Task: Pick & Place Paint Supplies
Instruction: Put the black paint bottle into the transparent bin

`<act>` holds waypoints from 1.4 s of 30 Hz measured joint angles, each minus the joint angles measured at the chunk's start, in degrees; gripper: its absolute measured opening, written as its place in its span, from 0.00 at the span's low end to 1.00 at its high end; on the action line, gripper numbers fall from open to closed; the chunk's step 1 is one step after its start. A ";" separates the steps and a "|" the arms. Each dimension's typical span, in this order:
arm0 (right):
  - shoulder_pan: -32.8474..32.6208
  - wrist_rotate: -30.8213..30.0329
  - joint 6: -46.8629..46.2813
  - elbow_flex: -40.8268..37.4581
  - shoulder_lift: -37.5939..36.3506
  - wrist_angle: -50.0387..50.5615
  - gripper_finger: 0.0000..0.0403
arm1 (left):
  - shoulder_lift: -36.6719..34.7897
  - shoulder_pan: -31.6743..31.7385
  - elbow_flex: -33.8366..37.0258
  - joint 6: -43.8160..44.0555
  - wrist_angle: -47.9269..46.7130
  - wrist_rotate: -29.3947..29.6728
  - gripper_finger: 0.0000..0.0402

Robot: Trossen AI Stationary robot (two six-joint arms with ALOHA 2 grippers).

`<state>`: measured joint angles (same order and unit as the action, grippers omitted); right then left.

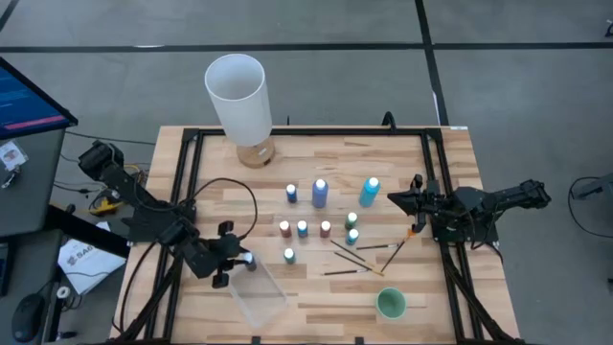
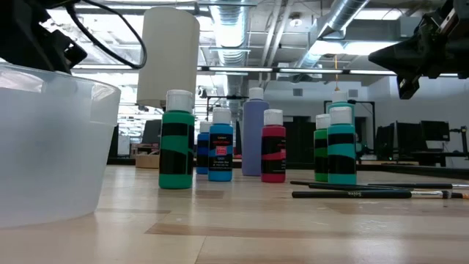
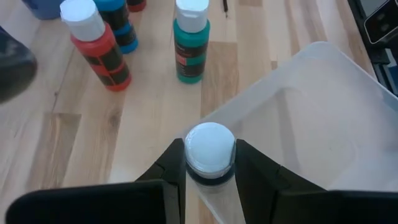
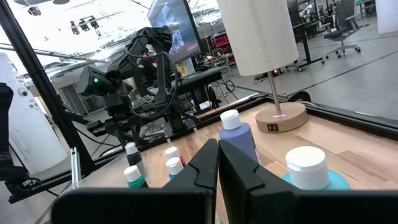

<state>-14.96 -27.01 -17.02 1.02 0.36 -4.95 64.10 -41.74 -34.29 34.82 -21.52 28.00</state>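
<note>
My left gripper (image 1: 236,264) is shut on a white-capped bottle (image 3: 210,146) at the far corner of a clear plastic bin (image 1: 261,295). The bottle's body is dark below the cap. Several small white-capped paint bottles (image 1: 302,228) and two taller blue ones (image 1: 319,192) stand upright on their bases mid-table. Thin dark brushes (image 1: 356,259) lie flat to their right. My right gripper (image 1: 395,199) hovers shut at the right, above the table, touching nothing. My left gripper pinches the bottle between its two fingers (image 3: 176,160) just under the white cap, at the neck (image 3: 210,177). The fingers slant down from the table's left side. The bottle stands roughly upright, cap up, at the bin's rim; its body is partly hidden by the gripper.
A tall white cylinder (image 1: 237,94) on a round wooden base stands at the far edge. A small green cup (image 1: 391,304) sits near the front right. A black frame (image 1: 192,134) runs around the tabletop. Bare wood lies between the bin and the cup.
</note>
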 joint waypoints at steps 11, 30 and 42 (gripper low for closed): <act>-0.01 -0.01 0.00 0.00 -0.02 0.00 0.02 | 0.63 0.00 0.01 -2.68 1.28 1.17 0.19; -0.02 0.00 0.00 0.00 -0.02 0.04 0.02 | 5.18 -0.01 -0.12 -2.90 3.01 2.68 0.19; -0.01 -0.01 0.01 0.00 0.00 0.07 0.02 | 4.13 0.02 0.03 -2.88 2.21 2.13 0.37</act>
<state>-14.97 -27.02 -17.01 1.02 0.36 -4.89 68.23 -41.71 -34.26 31.94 -19.31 30.13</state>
